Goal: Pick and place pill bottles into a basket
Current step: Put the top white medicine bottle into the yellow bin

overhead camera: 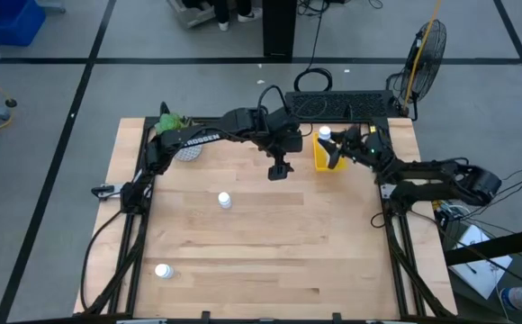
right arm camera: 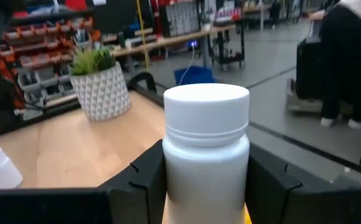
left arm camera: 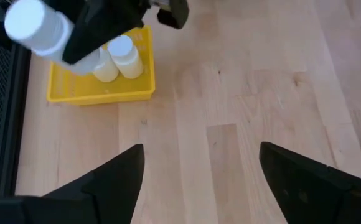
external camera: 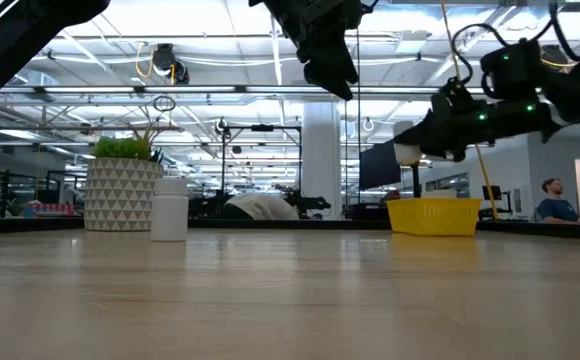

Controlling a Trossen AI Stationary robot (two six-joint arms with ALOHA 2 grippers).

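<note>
**Right gripper holding a pill bottle above the basket**

The right gripper (overhead camera: 336, 148) is pinching a white pill bottle (right arm camera: 206, 155) over the yellow basket (overhead camera: 320, 160), which is holding two bottles (left arm camera: 126, 56). The left gripper (overhead camera: 279, 171) is hanging nearby, fingers spread. Two more bottles (overhead camera: 224, 200) are standing on the table (overhead camera: 270, 243).

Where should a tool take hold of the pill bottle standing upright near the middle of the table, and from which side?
The pill bottle stands upright and alone on the table, cap up. Probably best to come straight down from above and close the fingers across the round body just below the cap. Nothing stands close beside it, so any sideways angle fits. The left tool, open and empty, hangs nearest.
</note>
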